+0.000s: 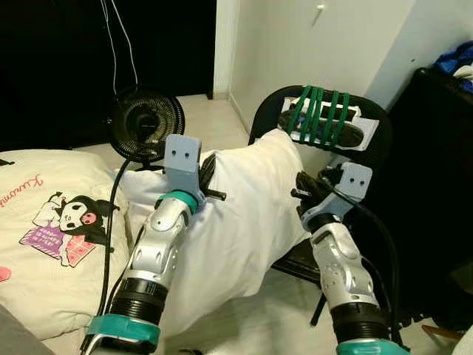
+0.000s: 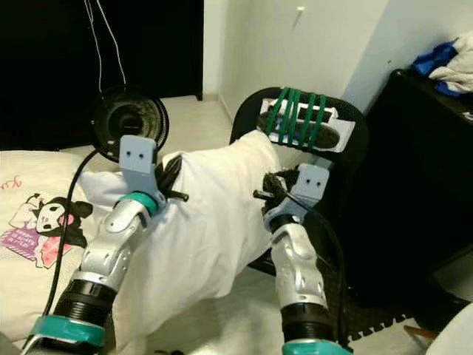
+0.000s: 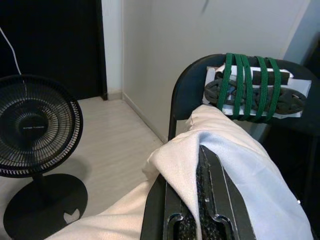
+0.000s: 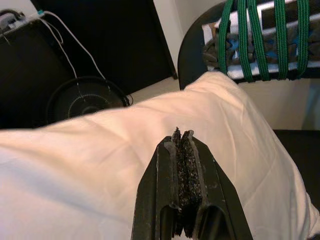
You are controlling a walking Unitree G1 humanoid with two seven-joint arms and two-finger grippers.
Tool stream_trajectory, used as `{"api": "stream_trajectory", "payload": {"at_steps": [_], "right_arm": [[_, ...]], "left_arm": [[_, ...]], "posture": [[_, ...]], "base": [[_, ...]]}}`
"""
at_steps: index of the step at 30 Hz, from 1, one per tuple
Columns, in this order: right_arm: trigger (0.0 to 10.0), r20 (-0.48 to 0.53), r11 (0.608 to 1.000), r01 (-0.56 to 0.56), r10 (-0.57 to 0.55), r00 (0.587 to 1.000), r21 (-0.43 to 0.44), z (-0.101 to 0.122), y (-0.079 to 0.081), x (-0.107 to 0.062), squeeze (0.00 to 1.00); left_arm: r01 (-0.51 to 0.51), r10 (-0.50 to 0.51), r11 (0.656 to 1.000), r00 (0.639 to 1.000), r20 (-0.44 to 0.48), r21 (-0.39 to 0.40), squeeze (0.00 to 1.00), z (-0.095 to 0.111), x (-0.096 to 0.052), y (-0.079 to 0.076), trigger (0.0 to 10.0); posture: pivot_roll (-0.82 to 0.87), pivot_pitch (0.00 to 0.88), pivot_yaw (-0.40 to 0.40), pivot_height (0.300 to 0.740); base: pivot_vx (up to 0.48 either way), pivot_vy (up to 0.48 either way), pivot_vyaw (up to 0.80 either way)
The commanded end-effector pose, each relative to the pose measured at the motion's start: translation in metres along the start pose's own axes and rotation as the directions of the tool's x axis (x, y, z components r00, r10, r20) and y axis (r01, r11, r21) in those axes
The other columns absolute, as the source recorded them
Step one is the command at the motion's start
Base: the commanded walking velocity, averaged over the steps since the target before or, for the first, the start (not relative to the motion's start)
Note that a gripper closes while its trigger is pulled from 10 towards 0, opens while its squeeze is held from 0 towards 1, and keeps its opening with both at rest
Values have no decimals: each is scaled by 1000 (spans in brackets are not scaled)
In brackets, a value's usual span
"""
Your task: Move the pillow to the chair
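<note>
Held a white pillow (image 1: 236,222) slung between the two arms, long axis running from the bed (image 1: 44,244) on the left up toward the black chair (image 1: 384,133) ahead and to the right, far corner already touching the backrest by the green-strapped bundle (image 1: 325,118). Stood nearer the seat with the right gripper (image 4: 183,150), fingers pressed together at the pillow's right edge, grip on cloth not certain. Kept the left gripper (image 3: 200,200) pinched on a fold of the pillow, farther back.
</note>
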State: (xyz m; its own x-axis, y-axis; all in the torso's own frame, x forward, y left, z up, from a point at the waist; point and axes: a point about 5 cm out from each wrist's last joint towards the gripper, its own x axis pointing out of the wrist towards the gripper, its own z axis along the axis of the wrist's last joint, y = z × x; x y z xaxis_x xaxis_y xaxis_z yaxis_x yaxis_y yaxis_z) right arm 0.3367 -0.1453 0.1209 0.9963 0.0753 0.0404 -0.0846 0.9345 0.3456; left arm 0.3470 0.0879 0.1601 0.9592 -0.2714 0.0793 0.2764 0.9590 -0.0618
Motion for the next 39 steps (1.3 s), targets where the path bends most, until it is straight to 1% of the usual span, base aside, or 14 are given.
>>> {"api": "stream_trajectory", "payload": {"at_steps": [1, 2, 3, 5, 11, 15, 24, 37, 39], "right_arm": [[10000, -57, 1000, 20, -21, 998, -9, -14, -5, -3, 0], [10000, -101, 999, 38, -41, 994, -24, -23, -9, -5, 0], [10000, -101, 999, 38, -41, 994, -24, -23, -9, -5, 0], [10000, -158, 997, 60, -67, 985, -50, -35, -15, -9, 0], [10000, -199, 996, 69, -80, 977, -61, -45, -17, -14, 0], [10000, -205, 995, 74, -85, 975, -63, -47, -17, -15, 0], [10000, -197, 995, 82, -92, 976, -59, -48, -19, -15, 0], [10000, -179, 993, 97, -107, 978, -64, -44, -23, -12, 0], [10000, -177, 993, 100, -110, 978, -62, -43, -23, -12, 0]], "left_arm": [[2, -2, 1000, 997, 71, 8, 0, 12, 1, -2, 10000], [3, -3, 1000, 997, 74, 7, 0, 13, 2, -3, 10000], [3, -3, 1000, 997, 74, 7, 0, 13, 2, -3, 10000], [5, -6, 1000, 997, 79, 7, 0, 15, 3, -3, 10000], [6, -8, 1000, 997, 73, 25, 0, 14, 4, -1, 10000], [6, -8, 1000, 998, 67, 30, 0, 13, 3, 0, 10000], [26, -28, 999, 998, 56, 28, 0, 11, 3, -4, 10000], [94, -95, 995, 993, 67, 13, 0, 10, 0, -13, 10000], [105, -105, 994, 992, 68, 9, 0, 9, -1, -14, 10000]], "posture": [[35, 0, 10, 740], [40, 0, 9, 740], [40, 0, 9, 740], [43, 0, 10, 740], [43, 0, 21, 740], [43, 0, 24, 740], [40, 0, 24, 740], [35, 0, 13, 740], [34, 0, 13, 740]], "base": [[0, 0, 0], [0, 0, 0], [0, 0, 0], [0, 0, 0], [0, 0, 0], [0, 0, 0], [0, 0, 0], [0, 0, 0], [0, 0, -625]]}}
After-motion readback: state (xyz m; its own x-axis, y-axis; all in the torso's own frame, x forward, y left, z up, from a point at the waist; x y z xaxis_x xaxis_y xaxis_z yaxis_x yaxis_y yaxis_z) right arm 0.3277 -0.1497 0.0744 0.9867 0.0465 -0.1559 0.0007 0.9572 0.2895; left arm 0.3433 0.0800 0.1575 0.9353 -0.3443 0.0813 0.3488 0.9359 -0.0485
